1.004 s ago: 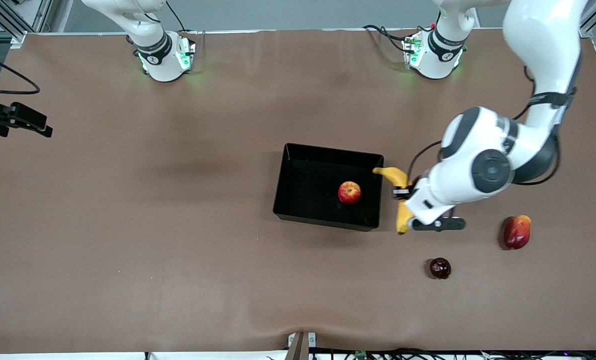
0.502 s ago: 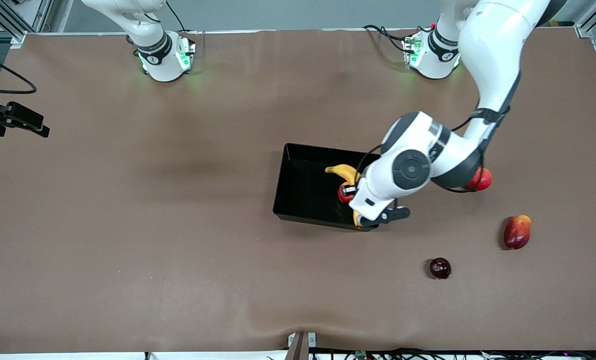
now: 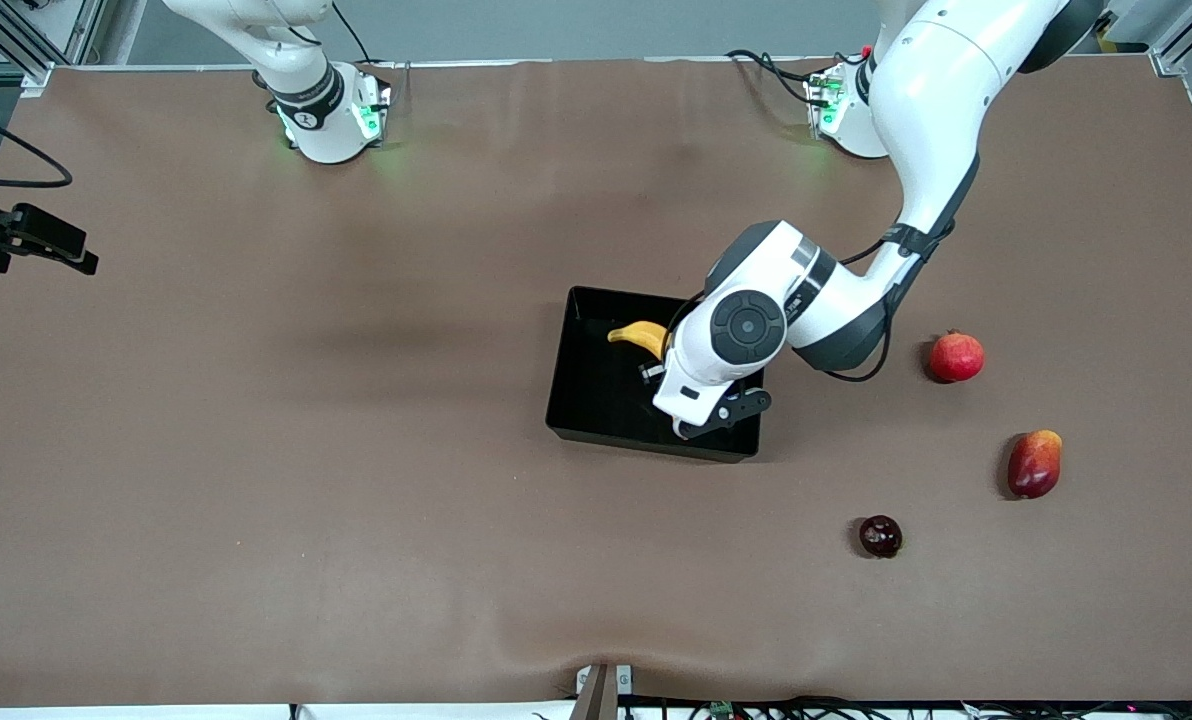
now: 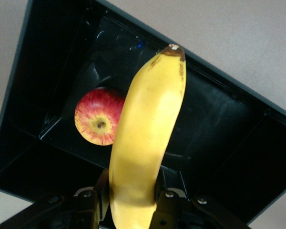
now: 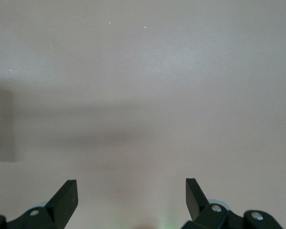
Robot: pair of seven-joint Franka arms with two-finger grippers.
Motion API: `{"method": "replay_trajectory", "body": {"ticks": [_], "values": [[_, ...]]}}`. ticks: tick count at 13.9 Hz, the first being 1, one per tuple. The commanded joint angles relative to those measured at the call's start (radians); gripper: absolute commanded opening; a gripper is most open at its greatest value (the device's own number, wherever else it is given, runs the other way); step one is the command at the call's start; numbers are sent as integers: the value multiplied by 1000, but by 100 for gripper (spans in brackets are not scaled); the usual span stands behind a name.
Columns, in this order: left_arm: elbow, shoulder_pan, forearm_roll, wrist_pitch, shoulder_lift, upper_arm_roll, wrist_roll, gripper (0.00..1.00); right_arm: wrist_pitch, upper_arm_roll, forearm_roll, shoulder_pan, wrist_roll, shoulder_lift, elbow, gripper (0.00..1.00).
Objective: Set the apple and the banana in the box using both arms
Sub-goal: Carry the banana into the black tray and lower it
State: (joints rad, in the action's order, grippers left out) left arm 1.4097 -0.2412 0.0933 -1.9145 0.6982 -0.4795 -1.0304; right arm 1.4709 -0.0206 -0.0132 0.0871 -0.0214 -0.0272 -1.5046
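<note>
The yellow banana [image 3: 639,335] [image 4: 145,143] hangs over the inside of the black box [image 3: 576,400] [image 4: 24,95]. My left gripper [image 3: 656,372] [image 4: 133,193] is shut on its lower part. The red and yellow apple [image 4: 97,117] lies on the box floor just below the banana. In the front view the left wrist hides it. My right gripper [image 5: 131,183] is open with nothing between its fingers, and it waits above bare table.
On the table toward the left arm's end lie a pinkish-red round fruit [image 3: 956,357], a red-and-yellow fruit [image 3: 1034,463] and a small dark maroon fruit [image 3: 880,536]. All three are apart from the box. The brown table cover [image 3: 356,450] has a wrinkle at its near edge.
My left arm has carried the banana from beside the box's wall to over the box's inside. The wrist now covers the apple and has uncovered the pinkish-red fruit. The right gripper barely moved.
</note>
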Motion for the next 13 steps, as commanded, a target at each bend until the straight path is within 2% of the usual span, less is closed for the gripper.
{"method": "replay_trajectory", "body": {"ticks": [1,6,8,13], "values": [[-23,-32,12,-12,26,10,-58,20,-6,-10,7,14,14,-2,15,100],[-23,-52,32,-72,66,12,-94,21,-8,-10,9,14,12,-2,14,100],[-21,-55,49,-84,83,12,-96,26,-8,-10,7,23,14,-3,15,100],[-23,-76,72,-90,110,12,-105,23,-8,-10,6,23,12,-3,15,100]]}}
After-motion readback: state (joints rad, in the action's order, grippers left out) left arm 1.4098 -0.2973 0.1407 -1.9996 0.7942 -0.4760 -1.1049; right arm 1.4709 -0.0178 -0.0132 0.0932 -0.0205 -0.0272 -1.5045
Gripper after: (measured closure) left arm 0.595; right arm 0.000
